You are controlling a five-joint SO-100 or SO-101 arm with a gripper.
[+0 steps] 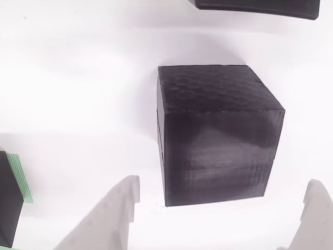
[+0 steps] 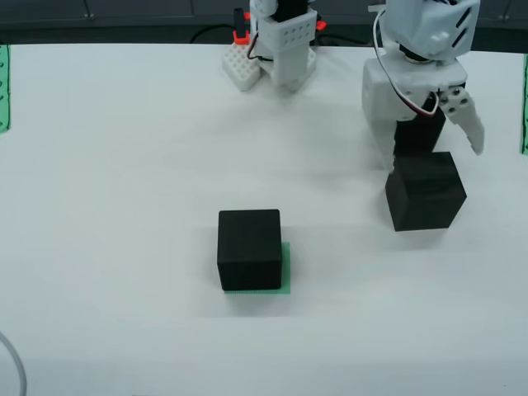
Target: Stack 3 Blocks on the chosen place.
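Reaching for second matte black plastic cube (image 2: 425, 191) near white surface's (image 2: 124, 206) right edge; claw (image 1: 221, 216) spread, straddling it, not gripping. First cube (image 2: 249, 248) sits on green-striped square patch (image 2: 285, 268), centre-front. Next: close, lift, stack.

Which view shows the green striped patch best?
The view from above: the green striped patch shows along the right and bottom edges of the block standing on it. The view riding on the hand catches only a corner at the left edge.
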